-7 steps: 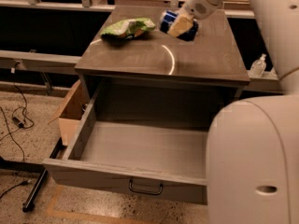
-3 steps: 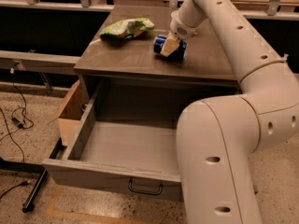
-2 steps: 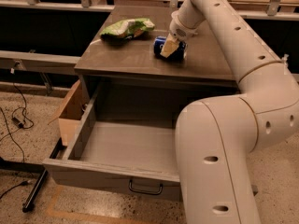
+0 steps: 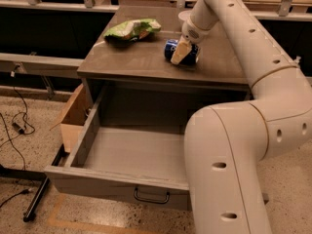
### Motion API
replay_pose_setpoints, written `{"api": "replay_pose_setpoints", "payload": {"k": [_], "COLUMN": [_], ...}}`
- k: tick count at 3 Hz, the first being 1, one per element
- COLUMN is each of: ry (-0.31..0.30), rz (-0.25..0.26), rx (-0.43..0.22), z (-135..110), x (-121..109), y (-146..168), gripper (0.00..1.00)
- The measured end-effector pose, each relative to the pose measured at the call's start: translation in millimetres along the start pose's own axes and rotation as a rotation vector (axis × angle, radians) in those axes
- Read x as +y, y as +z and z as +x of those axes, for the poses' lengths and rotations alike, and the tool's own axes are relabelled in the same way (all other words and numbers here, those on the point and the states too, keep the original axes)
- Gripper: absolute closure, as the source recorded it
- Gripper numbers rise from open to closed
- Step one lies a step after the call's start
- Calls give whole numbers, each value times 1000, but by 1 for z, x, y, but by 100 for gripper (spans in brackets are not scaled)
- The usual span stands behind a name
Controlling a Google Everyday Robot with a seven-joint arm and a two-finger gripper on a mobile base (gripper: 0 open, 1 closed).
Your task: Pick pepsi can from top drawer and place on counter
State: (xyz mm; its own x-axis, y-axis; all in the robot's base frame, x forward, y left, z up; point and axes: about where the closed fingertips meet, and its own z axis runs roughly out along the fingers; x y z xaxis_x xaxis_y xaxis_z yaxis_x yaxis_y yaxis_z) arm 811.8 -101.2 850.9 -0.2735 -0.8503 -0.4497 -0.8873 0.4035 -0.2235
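Observation:
The pepsi can, dark blue, lies on its side on the counter, right of centre. My gripper reaches down from the arm at the upper right and is opening at the can, with one cream finger across its front. The can rests on the counter surface. The top drawer is pulled fully open below and has nothing in it; its black handle shows on the front panel.
A green snack bag lies at the counter's back left. A cardboard box stands on the floor left of the drawer. Cables run over the floor at left. My arm's body fills the lower right.
The gripper has brought the can down from above the counter's back right onto the counter surface. Over the last second it has shifted slightly and begun to open.

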Motion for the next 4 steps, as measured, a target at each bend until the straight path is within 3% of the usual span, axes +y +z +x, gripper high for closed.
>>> {"api": "replay_pose_setpoints", "payload": {"k": [1,2,4], "ry": [34,56,129], "rz": [1,19,145], "rx": [14,30,124], "z": [17,37,86], "x": [-4,-11,-42], "y": [-10,-27,-64], "gripper": [0,0,0]}}
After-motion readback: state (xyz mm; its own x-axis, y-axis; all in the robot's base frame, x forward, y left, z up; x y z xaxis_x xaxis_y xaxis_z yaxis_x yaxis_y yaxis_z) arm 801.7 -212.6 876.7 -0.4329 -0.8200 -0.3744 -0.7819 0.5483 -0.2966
